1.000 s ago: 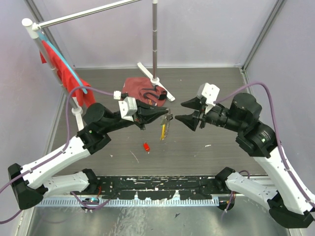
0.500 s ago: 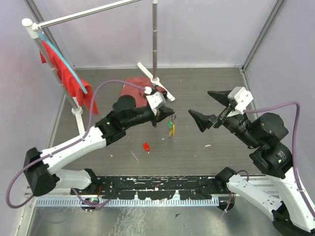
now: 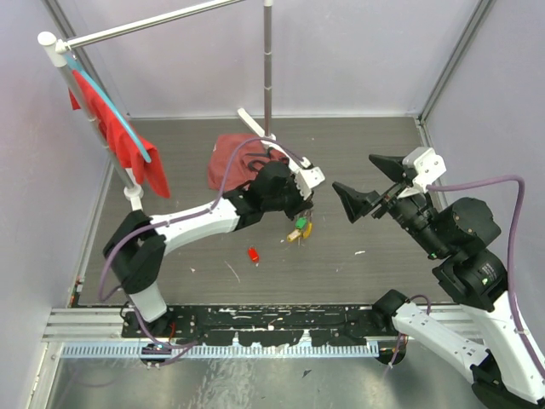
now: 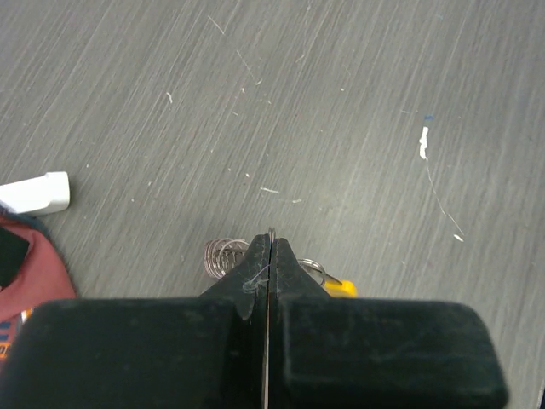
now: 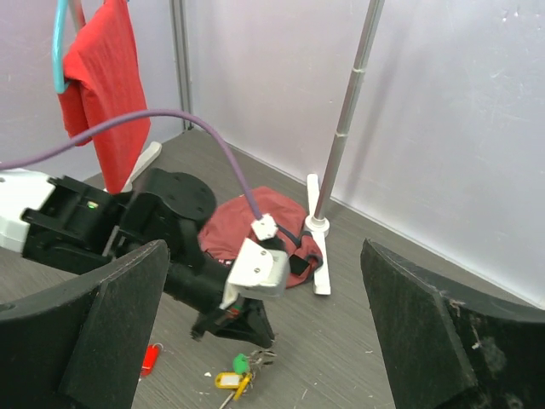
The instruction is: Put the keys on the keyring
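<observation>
Left gripper (image 4: 270,245) pressed fully shut on a strand of the thin silvery coiled-wire keyring (image 4: 221,254), near the middle of the grey wood-grain table (image 3: 383,136). Bunched just under its tips, keys (image 3: 298,231) with a green tag (image 5: 241,362) and a yellow tag (image 5: 228,379), low over or on the table, hard to tell which. Right gripper (image 3: 352,173) spread wide and holding nothing, raised, apart from the keys on the side toward the right edge. Loose red key tag (image 3: 253,254) lying alone toward the near edge. Behind the left gripper, a dark red fabric pouch (image 3: 228,160) and the white-footed metal pole stand (image 3: 268,85) by the far edge. Red cloth (image 3: 136,158) hung on a rack at the left edge. Bare table toward the right edge and far right corner. Tag labels too small to read.
</observation>
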You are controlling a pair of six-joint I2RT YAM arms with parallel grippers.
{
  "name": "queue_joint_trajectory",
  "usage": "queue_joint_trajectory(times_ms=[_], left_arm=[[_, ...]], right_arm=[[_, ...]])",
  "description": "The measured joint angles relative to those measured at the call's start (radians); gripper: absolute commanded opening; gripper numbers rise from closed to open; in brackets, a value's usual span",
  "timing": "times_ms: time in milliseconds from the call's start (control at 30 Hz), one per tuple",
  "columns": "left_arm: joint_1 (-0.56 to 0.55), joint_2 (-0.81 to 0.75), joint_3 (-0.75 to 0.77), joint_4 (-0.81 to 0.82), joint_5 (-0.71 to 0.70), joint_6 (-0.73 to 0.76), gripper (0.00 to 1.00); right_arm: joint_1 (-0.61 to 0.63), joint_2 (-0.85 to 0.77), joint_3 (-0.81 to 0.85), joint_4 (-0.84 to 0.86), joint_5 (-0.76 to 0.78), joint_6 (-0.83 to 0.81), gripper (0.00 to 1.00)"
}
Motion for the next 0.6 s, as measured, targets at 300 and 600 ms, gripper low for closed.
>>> queue_joint_trajectory(times_ms=[300, 600], left_arm=[[0.0, 0.207, 0.189, -0.011, 0.033, 0.006, 0.39], [0.004, 0.266, 0.226, -0.002, 0.01, -0.071, 0.82]], right_arm=[[0.0, -0.013, -0.011, 0.0, 0.017, 0.043, 1.0], [0.0, -0.028, -0.018, -0.006, 0.058, 0.049, 1.0]])
